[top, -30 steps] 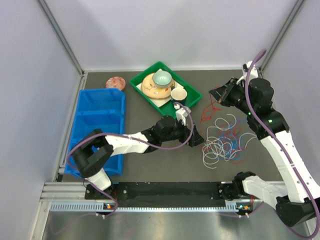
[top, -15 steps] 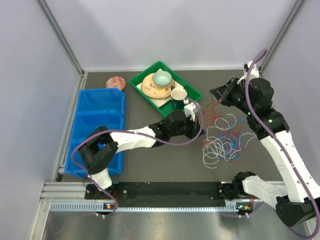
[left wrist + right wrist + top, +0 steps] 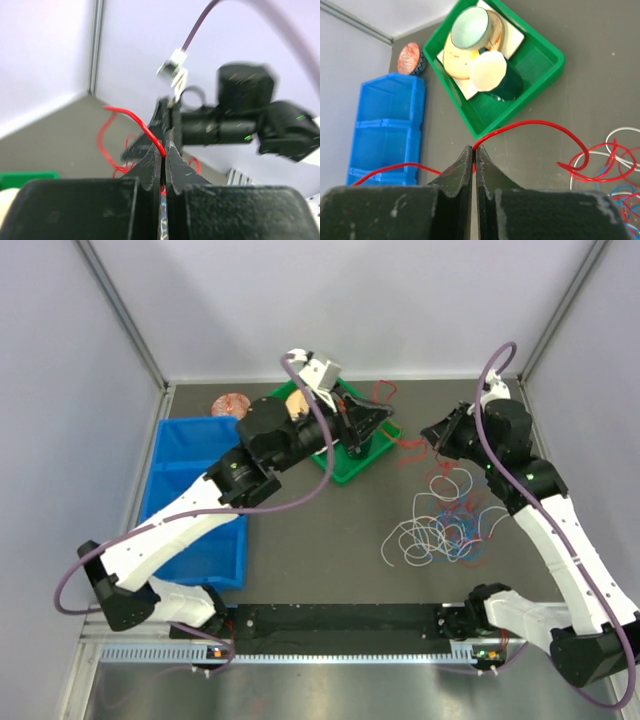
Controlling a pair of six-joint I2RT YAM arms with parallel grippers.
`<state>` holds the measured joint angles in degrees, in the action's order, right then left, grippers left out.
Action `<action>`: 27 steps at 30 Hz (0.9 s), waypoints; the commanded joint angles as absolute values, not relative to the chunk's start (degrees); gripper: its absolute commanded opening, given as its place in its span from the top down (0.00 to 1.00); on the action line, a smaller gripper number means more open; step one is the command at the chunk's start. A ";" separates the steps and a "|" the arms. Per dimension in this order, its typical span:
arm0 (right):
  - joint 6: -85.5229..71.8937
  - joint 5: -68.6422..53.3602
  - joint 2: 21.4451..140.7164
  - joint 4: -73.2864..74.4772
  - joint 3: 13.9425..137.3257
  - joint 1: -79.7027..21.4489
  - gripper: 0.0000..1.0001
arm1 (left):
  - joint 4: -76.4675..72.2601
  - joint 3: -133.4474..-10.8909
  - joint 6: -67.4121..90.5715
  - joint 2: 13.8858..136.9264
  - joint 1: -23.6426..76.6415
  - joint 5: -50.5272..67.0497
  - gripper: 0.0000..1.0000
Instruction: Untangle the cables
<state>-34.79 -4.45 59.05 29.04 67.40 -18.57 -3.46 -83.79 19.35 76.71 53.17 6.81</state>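
Note:
The cables lie in a loose pile on the dark table at the right: white cable (image 3: 428,530), blue cable (image 3: 466,540) and red cable (image 3: 411,452). My left gripper (image 3: 388,418) is raised above the green tray's right corner and is shut on the red cable (image 3: 134,116), which arcs out of its fingertips (image 3: 163,146). My right gripper (image 3: 429,432) faces it from the right, also shut on the red cable (image 3: 535,124) at its tips (image 3: 474,149). Red loops hang between and below the two grippers. White cable (image 3: 621,132) and blue cable (image 3: 626,193) loops show at the right edge.
A green tray (image 3: 372,460) with a plate, a bowl and a cup sits at the back centre. A blue bin (image 3: 195,480) stands at the left, with a small reddish patterned object (image 3: 231,403) behind it. Grey walls close in on three sides.
My left gripper rose and swung back over the green tray, then shut on the red cable. My right gripper barely moved.

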 commanded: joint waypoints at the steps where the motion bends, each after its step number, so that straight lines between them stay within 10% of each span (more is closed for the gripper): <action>1: -35.33 -7.02 59.50 27.86 66.80 -18.72 1.00 | -4.13 -85.95 16.62 74.89 52.82 6.07 1.00; 19: -47.72 -16.69 68.71 10.20 58.89 -35.59 1.00 | 14.59 -61.27 21.80 62.05 39.91 -9.84 1.00; 23: -46.76 -18.64 74.26 12.64 60.20 -35.60 0.36 | 11.35 -53.89 21.36 63.10 39.37 -12.92 1.00; 27: -43.86 -13.38 71.99 18.09 60.12 -35.07 0.13 | 9.49 -51.77 21.09 66.61 39.29 -9.67 1.00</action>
